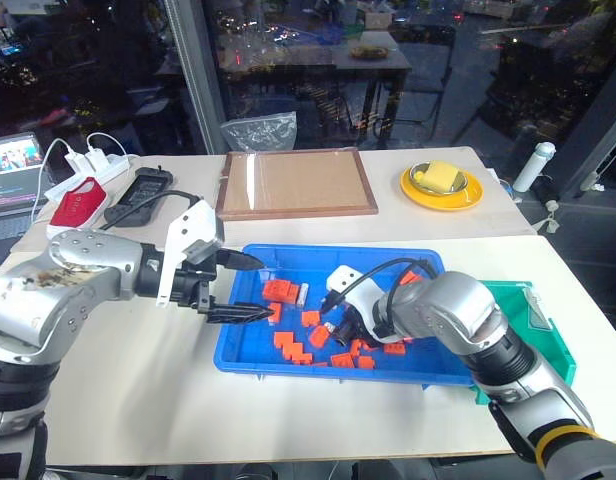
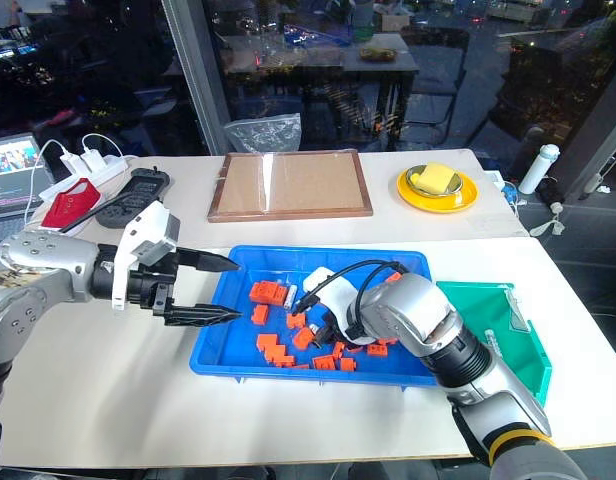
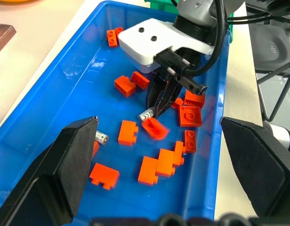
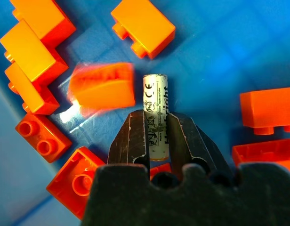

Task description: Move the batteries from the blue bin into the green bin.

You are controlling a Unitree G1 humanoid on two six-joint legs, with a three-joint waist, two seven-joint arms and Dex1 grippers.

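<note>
The blue bin (image 1: 338,250) lies in front of me, strewn with several orange blocks (image 1: 280,290). My right gripper (image 4: 156,117) reaches down into its middle and is shut on a battery (image 4: 155,92), a silver-white cylinder with dark print that sticks out past the fingertips. A second battery (image 3: 101,137) lies loose on the bin floor toward the left end. My left gripper (image 1: 266,288) hovers open over the bin's left edge, holding nothing. The green bin (image 1: 543,335) stands against the blue bin's right end, partly hidden by my right arm.
A brown-framed board (image 1: 296,182) lies behind the blue bin, with a yellow plate (image 1: 441,186) to its right. A power strip (image 1: 88,165), a red object (image 1: 78,203) and a black remote (image 1: 138,195) sit at the far left. A white bottle (image 1: 533,165) stands far right.
</note>
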